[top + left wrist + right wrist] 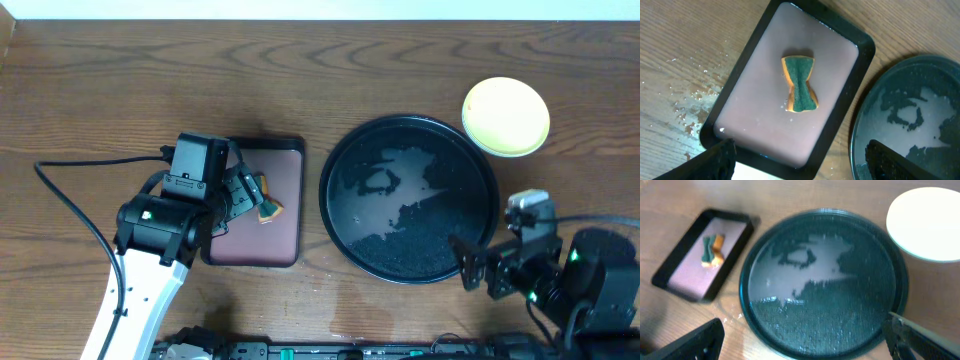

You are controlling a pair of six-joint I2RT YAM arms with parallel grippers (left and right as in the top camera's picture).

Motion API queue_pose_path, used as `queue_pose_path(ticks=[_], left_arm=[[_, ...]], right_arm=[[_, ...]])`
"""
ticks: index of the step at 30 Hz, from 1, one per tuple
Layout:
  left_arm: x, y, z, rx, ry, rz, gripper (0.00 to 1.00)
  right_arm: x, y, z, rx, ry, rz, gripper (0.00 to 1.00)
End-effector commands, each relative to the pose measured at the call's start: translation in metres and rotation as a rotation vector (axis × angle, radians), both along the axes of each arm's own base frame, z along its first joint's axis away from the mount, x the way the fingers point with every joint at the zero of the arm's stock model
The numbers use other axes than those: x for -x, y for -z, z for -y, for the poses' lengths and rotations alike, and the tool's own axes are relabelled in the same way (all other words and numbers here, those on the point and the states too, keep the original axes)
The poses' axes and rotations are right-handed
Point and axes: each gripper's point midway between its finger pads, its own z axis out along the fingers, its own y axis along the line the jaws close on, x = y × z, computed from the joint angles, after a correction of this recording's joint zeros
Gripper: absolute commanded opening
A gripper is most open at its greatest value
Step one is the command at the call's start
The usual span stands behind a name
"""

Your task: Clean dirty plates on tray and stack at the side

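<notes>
One yellow plate (505,117) is the only plate I can see. It lies flat on the wooden table (100,80), just beside the far right rim of the round black tray (326,205), perhaps touching it. Whether the other plates are stacked under it, I cannot tell from above. The round tray carries no plates, only a thin film of water and foam on its floor.

Both grippers are released and hold nothing. The left gripper (250,195) hovers with its jaws wide over the small rectangular tray (285,240), above the sponge (268,207) that lies in it. The right gripper (478,268), also spread wide, hangs over the near right edge of the round tray.

I judge that the task is at its last step, or already done: nothing dirty is on the tray and the sponge is put down. The next move probably calls only for pulling both arms away without knocking the plate or the rim.

The plate is round, so it has no long axis; its hollow side faces up. The sponge has its green side up, pinched at the middle, and its long axis runs at a slant along the length of the small tray.
</notes>
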Motion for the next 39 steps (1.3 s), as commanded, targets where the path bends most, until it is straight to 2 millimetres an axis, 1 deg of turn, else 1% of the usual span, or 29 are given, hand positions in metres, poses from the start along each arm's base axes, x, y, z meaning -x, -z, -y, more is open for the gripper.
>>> queue_pose_path(ticks=[1, 5, 11, 17, 21, 28, 30, 33, 39], left_arm=[[-0.002, -0.003, -0.001, -0.007, 0.007, 0.005, 0.83], [-0.002, -0.003, -0.001, -0.007, 0.006, 0.005, 0.84], [-0.002, -0.003, -0.001, -0.007, 0.006, 0.005, 0.84], [-0.002, -0.003, -0.001, -0.007, 0.007, 0.005, 0.84], [-0.002, -0.003, -0.001, -0.007, 0.006, 0.005, 0.84], [-0.002, -0.003, -0.001, -0.007, 0.006, 0.005, 0.84], [-0.002, -0.003, -0.001, -0.007, 0.006, 0.005, 0.84], [-0.002, -0.003, -0.001, -0.007, 0.006, 0.005, 0.84], [-0.002, -0.003, -0.001, -0.007, 0.006, 0.005, 0.84]], right_arm=[[0.002, 0.023, 0.001, 0.021, -0.007, 0.093, 0.99], [-0.004, 0.04, 0.0, 0.007, -0.01, 0.242, 0.99], [-0.019, 0.045, -0.009, -0.03, -0.053, 0.485, 0.99], [-0.032, 0.062, -0.01, -0.035, -0.053, 0.58, 0.99], [-0.039, 0.064, -0.01, -0.035, -0.05, 0.652, 0.99], [-0.045, 0.059, 0.001, 0.0, 0.015, 0.69, 0.99], [-0.046, 0.062, 0.006, 0.02, 0.04, 0.678, 0.99], [-0.048, 0.075, 0.01, 0.059, 0.055, 0.634, 0.99], [-0.049, 0.076, 0.014, 0.105, 0.064, 0.647, 0.99]])
